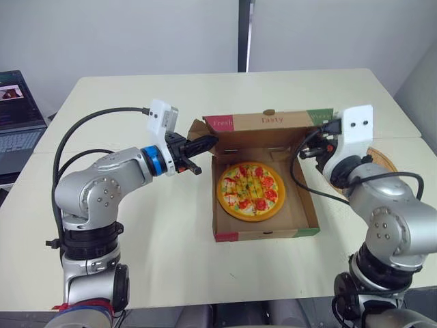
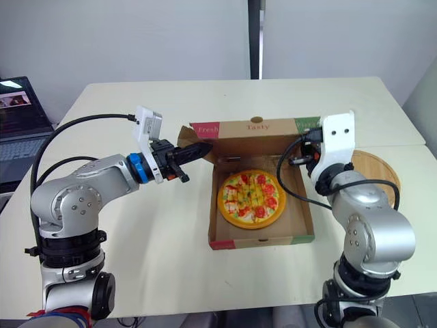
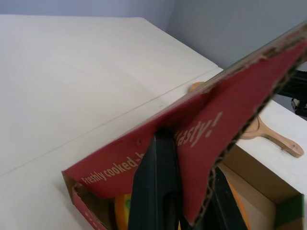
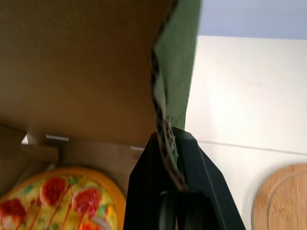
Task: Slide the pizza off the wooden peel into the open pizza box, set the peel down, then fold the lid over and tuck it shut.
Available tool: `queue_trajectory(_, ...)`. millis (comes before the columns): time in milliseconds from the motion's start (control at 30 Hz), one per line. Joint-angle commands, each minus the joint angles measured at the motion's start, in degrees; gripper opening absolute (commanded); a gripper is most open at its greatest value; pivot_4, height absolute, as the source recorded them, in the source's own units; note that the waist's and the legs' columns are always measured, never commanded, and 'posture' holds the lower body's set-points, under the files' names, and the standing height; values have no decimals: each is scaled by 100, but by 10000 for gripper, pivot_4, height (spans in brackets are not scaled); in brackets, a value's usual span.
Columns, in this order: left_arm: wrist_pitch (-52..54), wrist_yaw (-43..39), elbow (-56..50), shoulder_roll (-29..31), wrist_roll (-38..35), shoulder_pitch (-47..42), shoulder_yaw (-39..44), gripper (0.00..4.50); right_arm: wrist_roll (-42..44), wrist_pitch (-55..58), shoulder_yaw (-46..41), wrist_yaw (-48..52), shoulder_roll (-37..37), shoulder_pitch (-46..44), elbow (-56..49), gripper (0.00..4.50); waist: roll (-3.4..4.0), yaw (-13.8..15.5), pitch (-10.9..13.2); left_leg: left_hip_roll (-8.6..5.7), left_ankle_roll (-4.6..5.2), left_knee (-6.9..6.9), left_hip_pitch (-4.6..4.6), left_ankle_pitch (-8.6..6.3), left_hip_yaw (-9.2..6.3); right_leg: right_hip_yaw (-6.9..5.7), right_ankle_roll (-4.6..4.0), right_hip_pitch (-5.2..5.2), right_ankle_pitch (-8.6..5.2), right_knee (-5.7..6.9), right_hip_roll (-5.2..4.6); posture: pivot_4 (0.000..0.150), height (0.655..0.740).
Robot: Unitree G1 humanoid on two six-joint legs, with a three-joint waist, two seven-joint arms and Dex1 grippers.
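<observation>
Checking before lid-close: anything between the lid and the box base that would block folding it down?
Nothing visible. The lid stands upright, pinched near its corners by the left gripper and right gripper. The pizza lies flat in the box base, and the peel lies outside the box, to its right.

Brown corrugated-cardboard pizza-box lid (image 1: pixel 266 119), between the black jaws: red and green outer face, pale lettering. Round pizza (image 1: pixel 250 190) below the jaws: orange rim, yellow-and-red topping.

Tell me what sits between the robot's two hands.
The raised brown cardboard pizza-box lid spans from left hand to right hand, as both eye views show.
</observation>
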Motion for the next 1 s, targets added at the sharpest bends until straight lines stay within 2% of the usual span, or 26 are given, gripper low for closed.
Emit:
queue_trajectory(33, 22, -218, -336, 117, -301, 177, -83, 0, 350, -246, 382, 176, 127, 261, -525, 460, -1, -1, -3, 1, 0, 0, 1, 0, 1, 1, 0, 0, 0, -1, 1, 1500, 7400)
queue_trajectory(333, 177, 123, -765, -22, -753, 757, 95, 0, 228, -909, 677, -65, 439, 1183, -792, 460, -4, -1, -15, 6, 0, -7, 12, 0, 5, 6, 0, 4, 0, -4, 7, 1500, 7400)
queue_trajectory(567, 94, 255, -1056, -8, -858, 1279, 44, 0, 127, -1684, 959, -65, 189, 1951, -844, 460, -4, 14, -33, 8, 0, -12, 21, 0, 3, 6, 0, 13, 0, -13, 12, 1500, 7400)
queue_trajectory(733, -33, 302, -1032, -15, -814, 1339, -8, 0, 125, -2132, 921, -133, 154, 2133, -761, 460, -6, 50, -34, 9, 0, -13, 33, 0, 3, 7, 0, 28, 0, -18, 15, 1500, 7400)
queue_trajectory(833, -109, 293, -1002, 21, -776, 1354, -45, 0, 223, -2210, 740, -93, 183, 2270, -779, 6030, -6, 87, -34, 9, 0, -13, 33, -1, 3, 7, -1, 28, 0, -19, 15, 1500, 7400)
queue_trajectory(1000, -267, 273, -1015, 82, -732, 1413, -148, 0, 619, -2254, 123, 567, -406, 2877, -871, 23024, -6, 146, -34, 8, 1, -13, 33, -1, 4, 8, -1, 33, 0, -23, 15, 1500, 7400)
